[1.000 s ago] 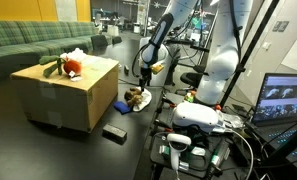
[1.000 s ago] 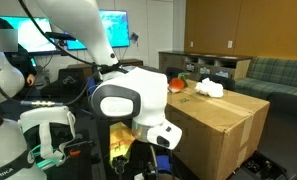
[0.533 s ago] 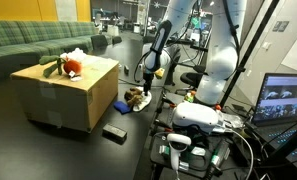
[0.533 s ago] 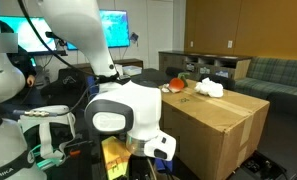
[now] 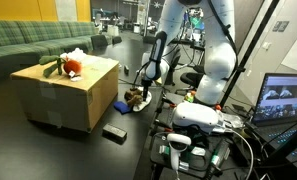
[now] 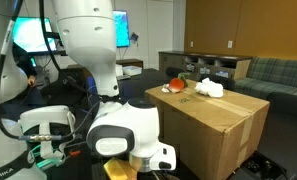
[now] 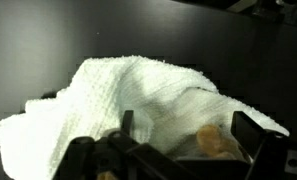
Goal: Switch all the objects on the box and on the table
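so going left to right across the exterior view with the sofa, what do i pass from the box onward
cardboard box → flat black block → brown toy → white robot gear → laptop screen

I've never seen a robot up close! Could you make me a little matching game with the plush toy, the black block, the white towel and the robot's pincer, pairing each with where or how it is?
Things:
1. red-and-green plush
2. flat black block
3. white towel
4. pincer

Places or states:
a. open
b. on top of the cardboard box
c. on the table, apart from the pincer
d. directly under the pincer

Pairs: 1-b, 2-c, 3-d, 4-a
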`<state>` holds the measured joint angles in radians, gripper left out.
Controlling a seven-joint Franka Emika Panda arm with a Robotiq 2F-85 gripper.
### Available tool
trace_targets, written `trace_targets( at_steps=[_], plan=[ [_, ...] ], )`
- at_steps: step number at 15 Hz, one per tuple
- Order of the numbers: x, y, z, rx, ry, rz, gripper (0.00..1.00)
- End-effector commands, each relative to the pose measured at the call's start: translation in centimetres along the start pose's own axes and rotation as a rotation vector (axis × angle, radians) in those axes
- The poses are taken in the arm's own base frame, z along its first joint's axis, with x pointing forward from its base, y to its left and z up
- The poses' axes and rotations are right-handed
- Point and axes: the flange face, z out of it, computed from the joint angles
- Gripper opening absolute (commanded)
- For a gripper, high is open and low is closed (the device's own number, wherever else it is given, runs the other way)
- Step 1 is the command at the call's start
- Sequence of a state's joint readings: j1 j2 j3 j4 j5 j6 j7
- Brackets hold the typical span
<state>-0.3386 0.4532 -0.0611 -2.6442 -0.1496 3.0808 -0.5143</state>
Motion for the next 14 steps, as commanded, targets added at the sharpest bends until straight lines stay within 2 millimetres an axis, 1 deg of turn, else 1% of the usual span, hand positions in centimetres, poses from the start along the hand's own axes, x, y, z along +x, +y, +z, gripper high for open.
trace_targets(
  at_steps=[1,7,9,13,14],
  plan=[
    [0.0,2.0,1.6,-0.043,0.043,-0.066,1.0],
    [-0.7,3.7,3.1,-0.127,0.1,-0.114,1.0],
    [-0.8,3.7,4.0,-0.14,0.122,-0.124,1.0],
    [-1.0,3.1,5.9,-0.15,0.135,-0.153,1.0],
    [-1.1,3.0,6.1,-0.154,0.134,-0.155,0.97]
  ],
)
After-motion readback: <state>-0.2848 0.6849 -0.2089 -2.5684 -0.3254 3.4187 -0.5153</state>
